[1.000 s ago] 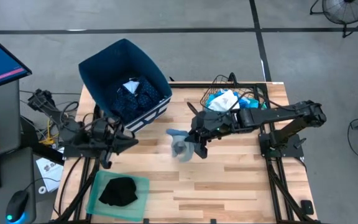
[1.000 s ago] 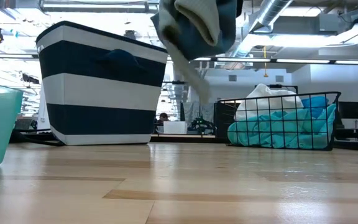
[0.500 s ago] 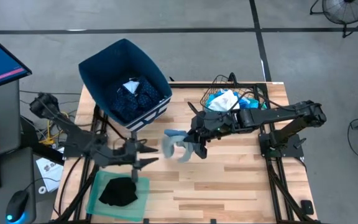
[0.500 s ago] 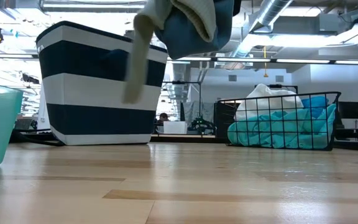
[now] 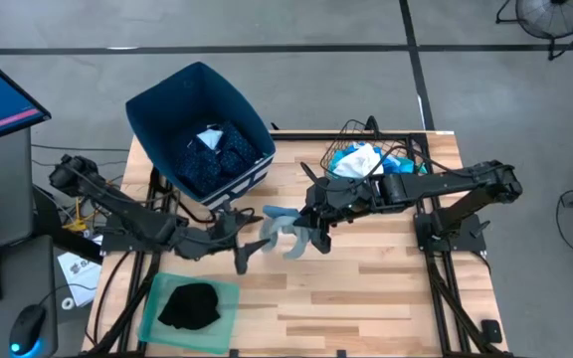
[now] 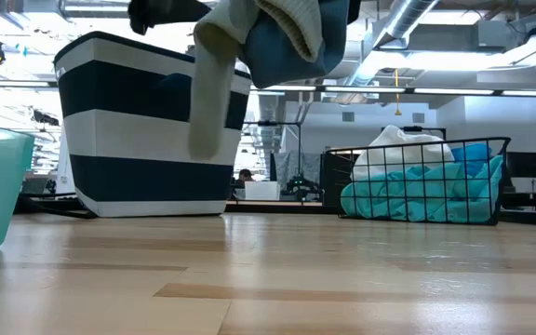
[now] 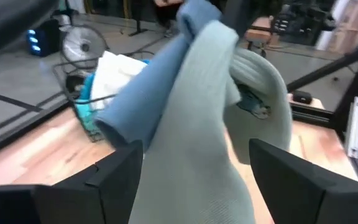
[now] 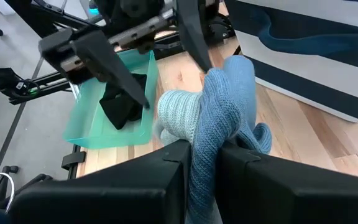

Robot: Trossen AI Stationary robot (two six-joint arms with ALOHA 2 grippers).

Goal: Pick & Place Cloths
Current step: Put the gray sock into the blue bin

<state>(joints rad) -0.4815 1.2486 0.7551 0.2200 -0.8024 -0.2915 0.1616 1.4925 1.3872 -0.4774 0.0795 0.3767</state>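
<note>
A pale blue and blue knit cloth (image 5: 282, 234) hangs in the air over the table's middle, with my right gripper (image 8: 207, 152) shut on it. Its pale end (image 6: 207, 112) dangles toward the bin side. My left gripper (image 7: 196, 152) is open, level with the cloth and at its left. Its two fingers stand on either side of the pale hanging part (image 7: 197, 124). The striped dark blue bin (image 5: 202, 129) at the far left holds dotted navy and white cloths. A black cloth (image 5: 189, 305) lies in the green tray (image 5: 222, 293). My right gripper pinches a bunched fold of the cloth (image 8: 211, 134) between its two fingers, blue and pale blue layers together. The fingers reach in from the table's right side. The cloth is lifted clear of the table and hangs slack below them. My left gripper: I cannot tell whether its fingers (image 7: 120, 177) touch the cloth between them.
A wire basket (image 5: 406, 149) at the far right holds turquoise, white and blue cloths. The bin stands tilted at the table's far left corner. The green tray sits at the near left edge. Bare wood (image 5: 366, 288) spreads across the near right.
My left gripper has gone toward the table's right, up to the hanging cloth, and has opened. The cloth's pale dangling end has swung from the basket side over to the bin side, while the bunched top has stayed in the right gripper.
</note>
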